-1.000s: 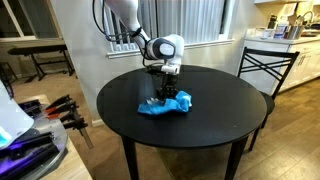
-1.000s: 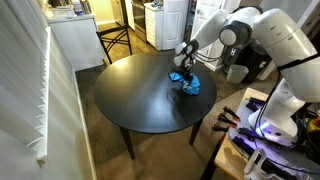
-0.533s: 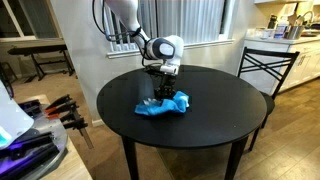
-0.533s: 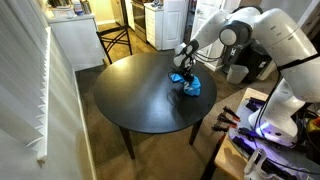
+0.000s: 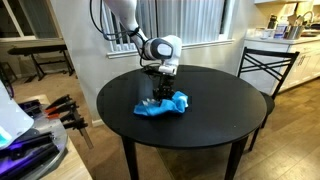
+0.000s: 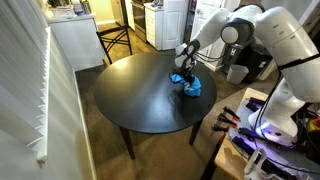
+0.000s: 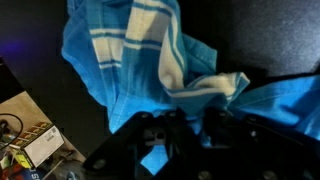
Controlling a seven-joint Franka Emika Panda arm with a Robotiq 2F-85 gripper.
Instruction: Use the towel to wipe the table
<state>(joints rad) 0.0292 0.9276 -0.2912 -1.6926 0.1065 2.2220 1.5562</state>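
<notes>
Right now my pincer (image 5: 165, 97) points down at a tilt onto the blue-and-white striped towel (image 5: 160, 106), which lies crumpled on the round black table (image 5: 225, 112), on the half nearer my arm's base. Seen from the wrist, a fold of cloth bunches between my dark fingers (image 7: 140, 132), but I cannot tell whether they pinch it or merely straddle it.

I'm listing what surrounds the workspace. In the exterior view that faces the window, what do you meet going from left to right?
Red-handled tools → blue towel, lying on the round table → black chair.
</notes>
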